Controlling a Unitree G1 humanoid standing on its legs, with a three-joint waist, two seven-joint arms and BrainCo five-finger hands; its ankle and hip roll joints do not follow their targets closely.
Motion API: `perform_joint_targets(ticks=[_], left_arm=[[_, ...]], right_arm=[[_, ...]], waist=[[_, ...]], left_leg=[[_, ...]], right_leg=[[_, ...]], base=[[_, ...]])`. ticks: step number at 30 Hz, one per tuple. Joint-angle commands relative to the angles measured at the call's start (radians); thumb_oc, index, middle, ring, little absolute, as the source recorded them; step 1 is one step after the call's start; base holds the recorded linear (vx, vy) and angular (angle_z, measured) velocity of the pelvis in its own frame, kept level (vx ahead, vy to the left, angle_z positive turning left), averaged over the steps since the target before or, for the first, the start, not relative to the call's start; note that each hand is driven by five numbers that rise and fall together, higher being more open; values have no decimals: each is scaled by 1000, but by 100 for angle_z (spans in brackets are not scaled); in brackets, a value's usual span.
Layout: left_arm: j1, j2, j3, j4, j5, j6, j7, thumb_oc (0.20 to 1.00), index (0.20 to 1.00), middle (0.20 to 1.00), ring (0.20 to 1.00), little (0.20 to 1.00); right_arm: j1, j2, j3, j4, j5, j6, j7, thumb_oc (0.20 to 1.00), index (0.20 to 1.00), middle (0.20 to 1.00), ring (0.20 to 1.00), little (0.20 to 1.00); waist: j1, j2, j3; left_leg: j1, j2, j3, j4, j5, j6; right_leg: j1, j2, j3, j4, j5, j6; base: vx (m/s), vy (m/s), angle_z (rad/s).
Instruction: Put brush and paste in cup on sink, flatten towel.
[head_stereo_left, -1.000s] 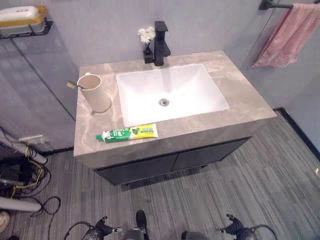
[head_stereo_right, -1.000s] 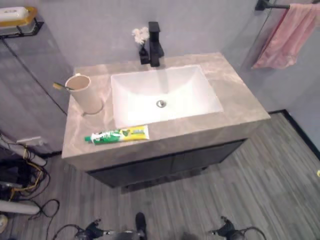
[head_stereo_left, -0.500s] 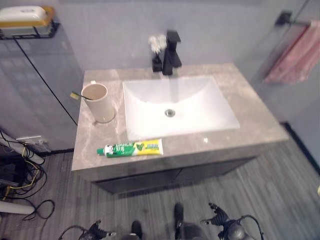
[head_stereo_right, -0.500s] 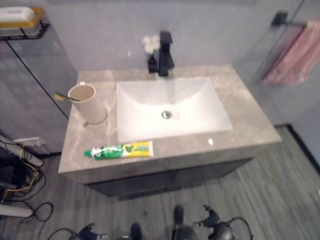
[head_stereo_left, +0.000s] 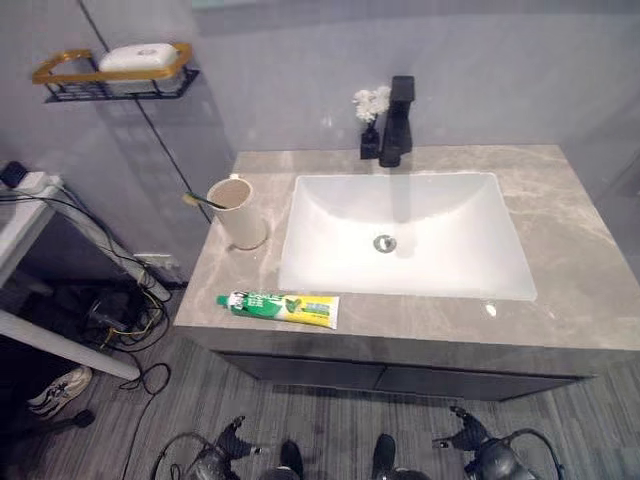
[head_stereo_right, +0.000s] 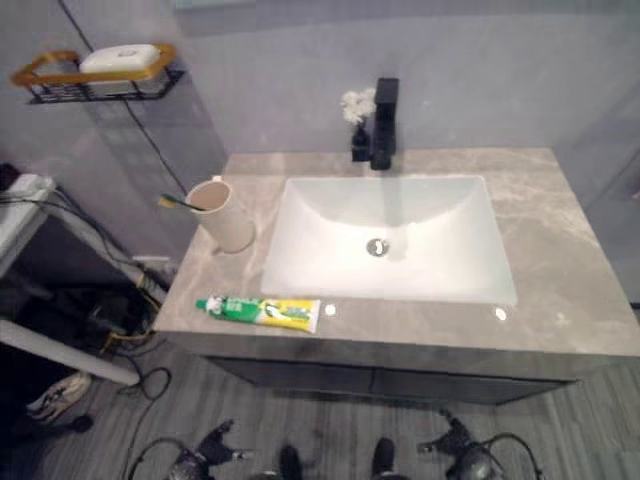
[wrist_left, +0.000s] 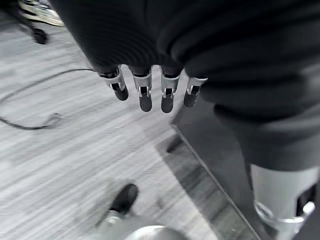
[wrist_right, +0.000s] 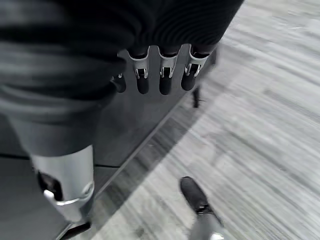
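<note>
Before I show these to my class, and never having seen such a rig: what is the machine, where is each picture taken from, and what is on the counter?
It is a two-legged humanoid robot. The two wide pictures come from its head camera, looking down at a grey stone counter with a white sink. On the counter stand a beige cup with a toothbrush already in it and a black tap; a green and yellow toothpaste tube lies near the front edge. The close pictures come from wrist cameras: the left hand and right hand hang over the floor, fingers relaxed, holding nothing.
</note>
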Motion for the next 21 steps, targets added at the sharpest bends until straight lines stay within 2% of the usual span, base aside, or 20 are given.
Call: perform_joint_targets(ticks=[1,4,5,6,7,8,9,11,12,14,15,21], left_arm=[[-19,97,-18,-75,76,-80,5,1000,1000,1000,1000,1000],[66,204,-1,-248,102,-136,0,1000,1000,1000,1000,1000],[118,300,18,-362,120,-173,-3,1000,1000,1000,1000,1000],[139,348,34,-428,115,-186,-15,1000,1000,1000,1000,1000],[145,354,38,-437,112,-183,-20,1000,1000,1000,1000,1000],[195,441,92,-566,80,-209,-38,1000,1000,1000,1000,1000],[199,443,95,-570,78,-207,-40,1000,1000,1000,1000,1000],[267,543,174,-774,2,-263,-60,1000,1000,1000,1000,1000],[274,547,180,-781,-1,-260,-64,1000,1000,1000,1000,1000],[328,630,279,-948,-69,-288,-75,1000,1000,1000,1000,1000],[355,683,355,-1094,-122,-313,-76,1000,1000,1000,1000,1000],[354,746,480,-1276,-194,-331,-72,1000,1000,1000,1000,1000]], right_arm=[[-36,-24,7,31,-27,-21,-25,1000,1000,1000,1000,1000],[-46,-43,-15,51,-20,-30,-45,1000,1000,1000,1000,1000],[-60,-45,-28,92,-7,-33,-50,1000,1000,1000,1000,1000],[-64,-42,-27,112,-12,-33,-52,1000,1000,1000,1000,1000],[-65,-39,-26,114,-12,-34,-52,1000,1000,1000,1000,1000],[-65,-36,-11,137,-35,-31,-54,1000,1000,1000,1000,1000],[-65,-35,-10,137,-35,-32,-54,1000,1000,1000,1000,1000],[-49,-40,28,155,-94,-30,-51,1000,1000,1000,1000,1000],[-49,-38,29,155,-95,-30,-51,1000,1000,1000,1000,1000],[-29,-44,31,156,-107,-28,-51,1000,1000,1000,1000,1000],[-13,-44,13,167,-92,-17,-43,1000,1000,1000,1000,1000],[4,-33,8,164,-77,-3,-30,1000,1000,1000,1000,1000]], waist=[[16,-42,12],[40,-36,10],[59,-30,7],[69,-28,4],[67,-31,3],[82,-27,-1],[81,-29,-2],[103,-27,-8],[102,-28,-9],[111,-28,-11],[116,-23,-11],[105,-24,-13]], left_leg=[[15,-8,-62,-21,55,-25],[21,-24,-89,-30,52,-22],[17,-33,-103,-30,48,-21],[15,-37,-109,-30,46,-20],[14,-37,-109,-30,46,-20],[13,-44,-117,-30,42,-20],[12,-44,-117,-30,42,-20],[11,-53,-125,-30,40,-21],[11,-53,-125,-30,40,-20],[11,-59,-130,-30,40,-21],[7,-63,-134,-30,41,-22],[-11,-70,-127,-30,41,-23]], right_leg=[[12,-93,57,81,-48,77],[38,-113,28,74,-41,90],[51,-127,11,65,-32,99],[56,-133,2,61,-26,103],[57,-134,1,59,-26,103],[67,-143,-10,48,-16,110],[67,-143,-10,47,-16,110],[82,-154,-26,30,-2,119],[83,-155,-26,30,-1,119],[92,-163,-37,18,10,125],[91,-169,-39,11,20,129],[68,-179,-24,1,42,135]], base=[[21,84,24],[11,71,39],[6,93,24],[2,69,23],[1,62,37],[3,46,41],[5,70,32],[17,56,16],[19,50,9],[-2,48,4],[-15,47,1],[-18,28,0]])
